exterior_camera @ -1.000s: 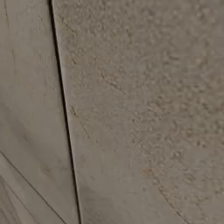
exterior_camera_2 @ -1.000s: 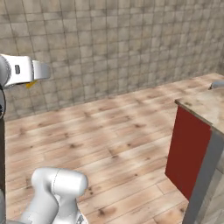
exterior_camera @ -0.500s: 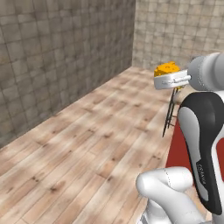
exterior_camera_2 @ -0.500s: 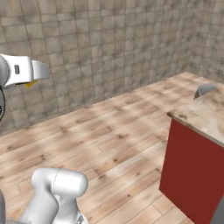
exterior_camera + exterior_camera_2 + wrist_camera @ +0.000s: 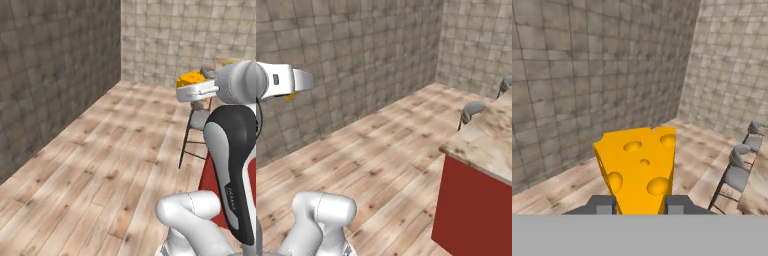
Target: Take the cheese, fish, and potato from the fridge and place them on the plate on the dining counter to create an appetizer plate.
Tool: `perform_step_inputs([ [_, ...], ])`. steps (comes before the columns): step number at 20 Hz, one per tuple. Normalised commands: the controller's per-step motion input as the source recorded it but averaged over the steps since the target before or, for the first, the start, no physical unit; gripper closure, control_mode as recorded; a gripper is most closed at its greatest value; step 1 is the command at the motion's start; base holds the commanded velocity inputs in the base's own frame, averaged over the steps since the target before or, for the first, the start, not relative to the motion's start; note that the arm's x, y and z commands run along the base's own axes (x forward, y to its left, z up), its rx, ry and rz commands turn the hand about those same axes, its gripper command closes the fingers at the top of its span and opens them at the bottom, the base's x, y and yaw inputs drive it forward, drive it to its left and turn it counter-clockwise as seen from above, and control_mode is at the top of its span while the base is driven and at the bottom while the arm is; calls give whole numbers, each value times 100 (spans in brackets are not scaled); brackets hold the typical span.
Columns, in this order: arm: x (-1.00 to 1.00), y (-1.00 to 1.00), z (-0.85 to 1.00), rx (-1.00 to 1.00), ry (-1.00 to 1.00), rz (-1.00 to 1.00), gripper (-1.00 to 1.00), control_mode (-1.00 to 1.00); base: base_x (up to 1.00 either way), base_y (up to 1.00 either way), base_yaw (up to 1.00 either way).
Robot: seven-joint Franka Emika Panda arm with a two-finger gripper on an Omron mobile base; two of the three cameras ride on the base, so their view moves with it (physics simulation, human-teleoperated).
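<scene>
My gripper (image 5: 639, 205) is shut on the cheese (image 5: 639, 167), an orange-yellow wedge with holes that stands upright between the two dark fingertips (image 5: 602, 204). In the left base view the cheese (image 5: 192, 78) sits at the end of the white hand (image 5: 200, 91), high above the wooden floor. From the right base side the hand (image 5: 286, 80) reaches in from the left, with a sliver of the cheese (image 5: 290, 96) under it. The dining counter (image 5: 491, 140), marbled beige on a red base (image 5: 471, 210), lies to the right. The fish, potato, fridge and plate are out of view.
Grey-seated stools (image 5: 473, 109) stand along the counter's far side, also seen as stools (image 5: 737, 172) and a stool (image 5: 197, 120). Tiled stone walls (image 5: 55, 75) meet in a corner ahead. Open wooden floor (image 5: 371, 160) stretches between me and the walls.
Both base views have swung with the base: the near wall gave way to open floor, and the counter and stools came further into view. The cheese stays held.
</scene>
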Motion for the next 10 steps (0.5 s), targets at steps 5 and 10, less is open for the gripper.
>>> perform_step_inputs([
  [5, 0, 0, 0, 0, 0, 0, 100, 100, 100, 48, -40],
  [10, 0, 0, 0, 0, 0, 0, 100, 100, 100, 58, -41],
])
